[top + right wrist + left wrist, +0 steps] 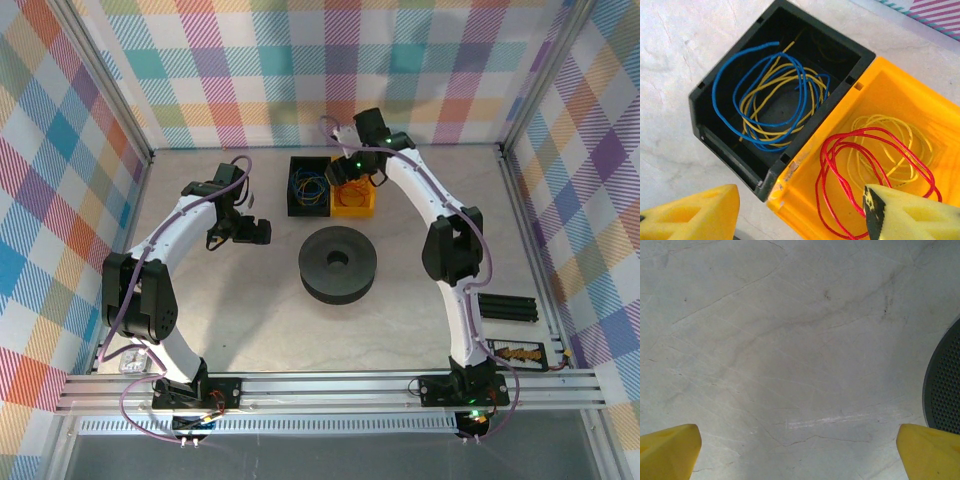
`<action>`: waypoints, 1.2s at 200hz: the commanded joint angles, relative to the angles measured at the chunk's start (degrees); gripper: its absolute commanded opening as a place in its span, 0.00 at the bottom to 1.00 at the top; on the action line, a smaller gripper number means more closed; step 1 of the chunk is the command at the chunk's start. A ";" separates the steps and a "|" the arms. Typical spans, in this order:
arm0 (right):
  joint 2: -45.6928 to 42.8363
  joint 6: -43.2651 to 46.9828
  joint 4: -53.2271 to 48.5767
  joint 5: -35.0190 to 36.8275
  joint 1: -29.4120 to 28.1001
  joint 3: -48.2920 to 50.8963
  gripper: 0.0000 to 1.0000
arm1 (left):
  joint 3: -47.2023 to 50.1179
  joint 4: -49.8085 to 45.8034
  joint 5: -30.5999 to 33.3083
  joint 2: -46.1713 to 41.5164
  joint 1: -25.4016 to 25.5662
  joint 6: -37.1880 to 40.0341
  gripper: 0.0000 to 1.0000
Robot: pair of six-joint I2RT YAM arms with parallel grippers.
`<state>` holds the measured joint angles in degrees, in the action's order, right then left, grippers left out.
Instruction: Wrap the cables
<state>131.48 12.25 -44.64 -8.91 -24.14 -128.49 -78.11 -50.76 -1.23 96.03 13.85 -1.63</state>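
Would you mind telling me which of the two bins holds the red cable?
The yellow bin, with the red cable coiled inside; the black bin holds no red.

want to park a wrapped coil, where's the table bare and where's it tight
Bare table lies between the black spool and the front rail, and in the far right corner. Crowded at the back centre: the black bin and yellow bin hold cables, with the right fingers over them.
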 commanded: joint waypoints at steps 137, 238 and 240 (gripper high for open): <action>7.38 10.62 1.96 -2.39 2.69 -2.61 0.43 | 0.87 -1.44 0.62 -2.16 0.30 1.63 1.00; 7.64 13.05 2.56 -0.64 2.62 -0.81 0.37 | 1.06 -1.44 0.53 -2.25 0.30 1.63 1.00; 7.71 13.06 2.61 -0.53 2.61 -0.80 0.38 | 1.08 -1.44 0.53 -2.25 0.30 1.63 1.00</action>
<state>138.10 23.53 -42.50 -9.65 -21.39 -129.84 -77.47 -50.92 -0.82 95.18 13.85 -0.56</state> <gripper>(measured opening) 0.366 0.997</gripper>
